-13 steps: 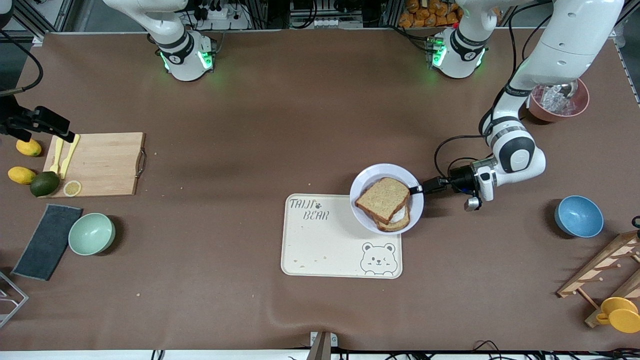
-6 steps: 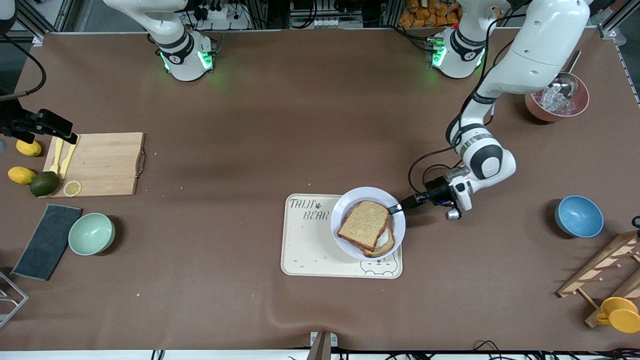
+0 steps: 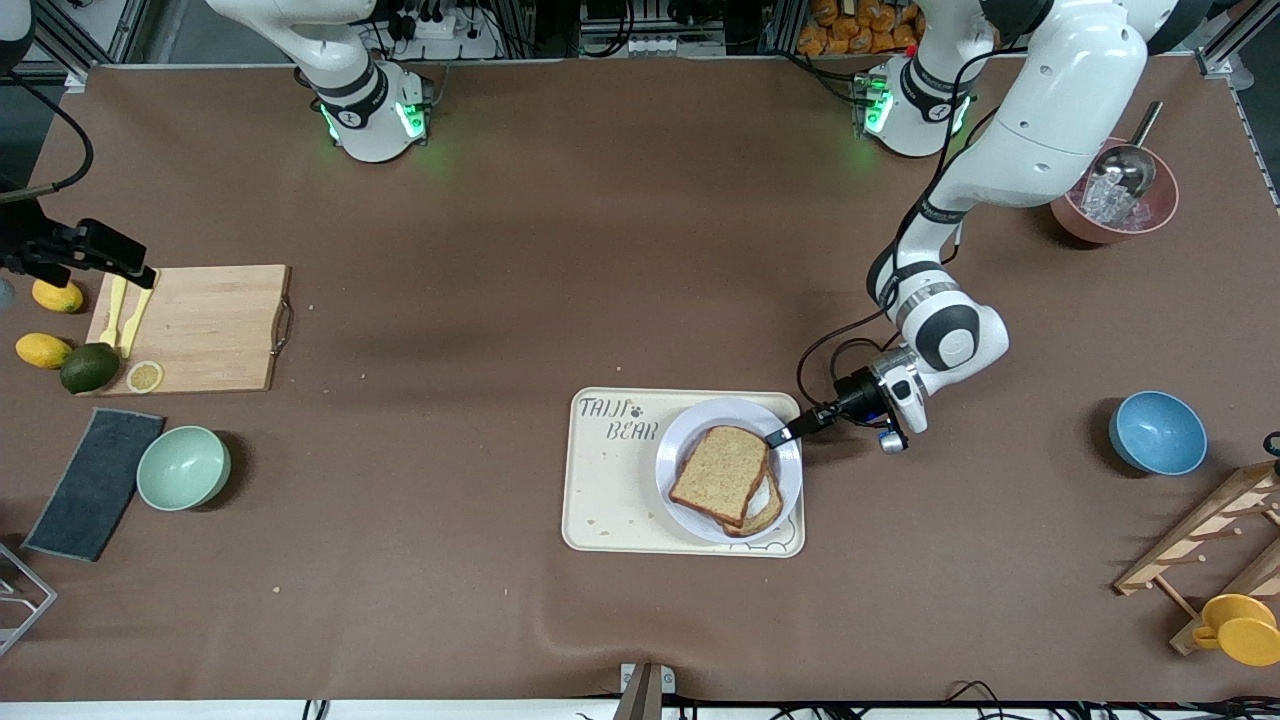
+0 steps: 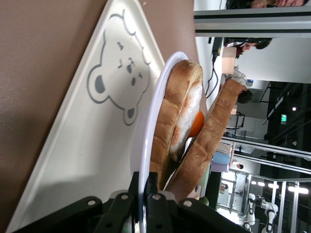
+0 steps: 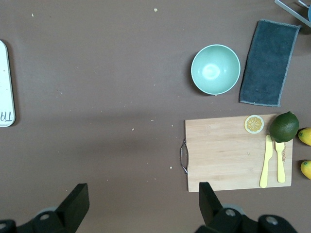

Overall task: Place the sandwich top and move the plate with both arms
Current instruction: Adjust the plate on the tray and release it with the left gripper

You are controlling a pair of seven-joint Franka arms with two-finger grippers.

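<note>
While the left claw [image 3: 778,434] stays clamped on the rim of the plate [image 3: 683,438], the plate has travelled over the past second further over the cream bear-print tray [image 3: 610,490]. A second ago it overlapped only the tray's corner toward the left arm's end; now nearly the whole plate sits over the tray's half at the left arm's end, covering most of the printed bear. From the left wrist view the claw's two fingers are pinched shut on the thin white plate edge, and the plate seems to ride just above the tray; whether it touches cannot be told.

On the plate lies the sandwich top [image 3: 720,472], a brown speckled slice resting askew on the egg-topped toast [image 3: 764,505] beneath it, so the lower slice peeks out at the side nearer the front camera. The wrist view shows orange yolk between the two slices.

The right claw [image 5: 143,199] is wide open and holds nothing. It waits high over the right arm's end of the bench, above the wooden cutting board [image 3: 200,325] and near the green bowl [image 3: 183,467].

As a judgement, the bread step looks done and the plate move is nearly finished; what remains is setting down and letting go.
</note>
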